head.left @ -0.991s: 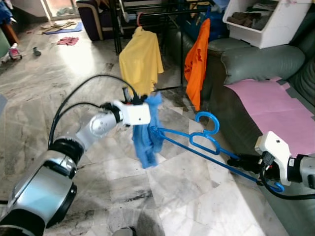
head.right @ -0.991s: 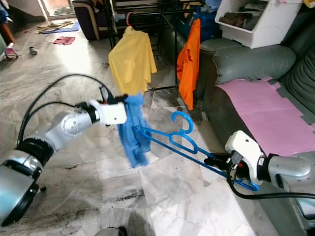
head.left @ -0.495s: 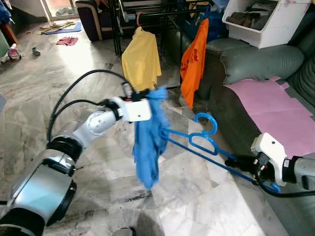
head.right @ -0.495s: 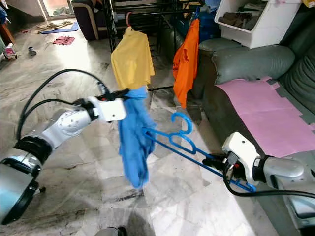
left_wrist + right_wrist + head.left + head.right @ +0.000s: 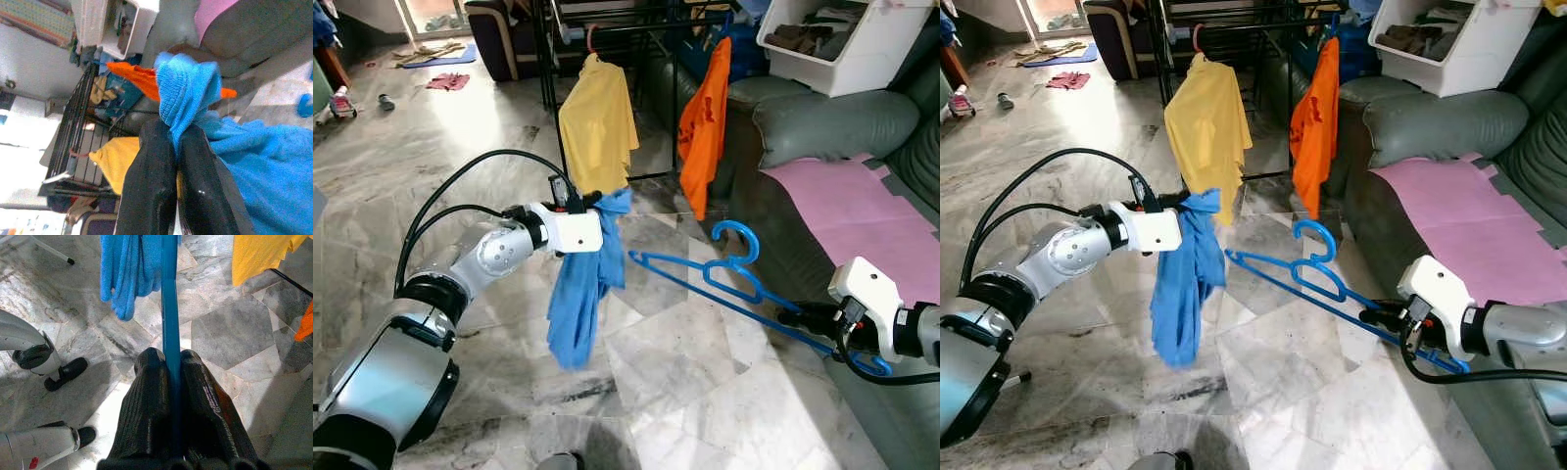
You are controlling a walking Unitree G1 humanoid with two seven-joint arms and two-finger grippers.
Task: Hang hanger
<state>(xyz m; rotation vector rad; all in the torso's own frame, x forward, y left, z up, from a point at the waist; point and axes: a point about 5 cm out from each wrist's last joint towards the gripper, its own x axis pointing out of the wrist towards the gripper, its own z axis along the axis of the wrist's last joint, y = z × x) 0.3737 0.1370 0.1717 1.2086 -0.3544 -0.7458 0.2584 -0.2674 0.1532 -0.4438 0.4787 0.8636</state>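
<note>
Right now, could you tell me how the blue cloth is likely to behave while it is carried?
Probably floppy: the blue cloth hangs in limp folds from the left gripper. Likely light, since one pinched corner holds it. It may swing or snag the blue hanger nearby.

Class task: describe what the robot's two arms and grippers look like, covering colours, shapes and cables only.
Both arms are silver, rounded segments with black joint rings. Each wrist ends in a boxy white housing. Black cables loop along the left arm, and one curls under the right arm. The left gripper and right gripper each have two long, rounded black fingers.
</note>
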